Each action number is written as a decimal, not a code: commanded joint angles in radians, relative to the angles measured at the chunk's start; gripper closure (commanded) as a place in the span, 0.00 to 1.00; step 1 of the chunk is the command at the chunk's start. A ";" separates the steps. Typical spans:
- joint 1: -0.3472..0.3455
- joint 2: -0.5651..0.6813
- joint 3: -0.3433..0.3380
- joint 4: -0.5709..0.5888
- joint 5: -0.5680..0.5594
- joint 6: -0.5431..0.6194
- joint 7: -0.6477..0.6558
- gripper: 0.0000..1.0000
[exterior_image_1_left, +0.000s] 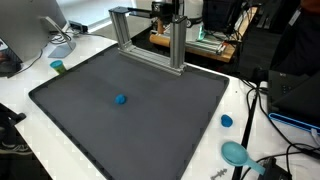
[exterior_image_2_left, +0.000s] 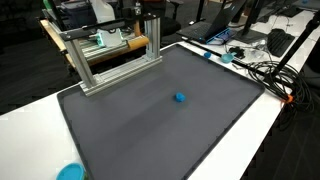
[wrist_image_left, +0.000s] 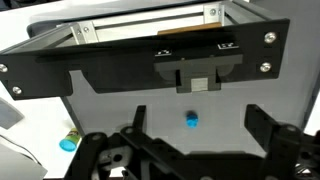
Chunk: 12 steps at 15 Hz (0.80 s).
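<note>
A small blue ball-like object (exterior_image_1_left: 121, 99) (exterior_image_2_left: 179, 97) lies alone near the middle of the dark grey mat (exterior_image_1_left: 150, 125) (exterior_image_2_left: 140, 130). In the wrist view it (wrist_image_left: 192, 121) shows between and beyond my two black fingers. My gripper (wrist_image_left: 200, 130) is open and holds nothing; one finger (wrist_image_left: 140, 122) stands left of the object and one right, well above the mat. An aluminium frame (exterior_image_1_left: 150, 35) (exterior_image_2_left: 110, 55) stands at the mat's far edge; in the wrist view it (wrist_image_left: 150, 55) looks dark and spans the top.
A white table (exterior_image_1_left: 240, 100) surrounds the mat. A teal cup (exterior_image_1_left: 58, 66), another blue ball-like object and a teal scoop lie on it, with cables (exterior_image_1_left: 262, 100) along one side. A monitor (exterior_image_1_left: 25, 30) and lab clutter sit behind.
</note>
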 joint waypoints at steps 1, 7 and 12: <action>0.003 -0.023 -0.004 -0.062 -0.033 0.054 -0.034 0.00; 0.001 0.000 -0.001 -0.070 -0.012 0.050 -0.013 0.00; 0.040 -0.010 -0.027 -0.107 0.019 0.085 -0.065 0.00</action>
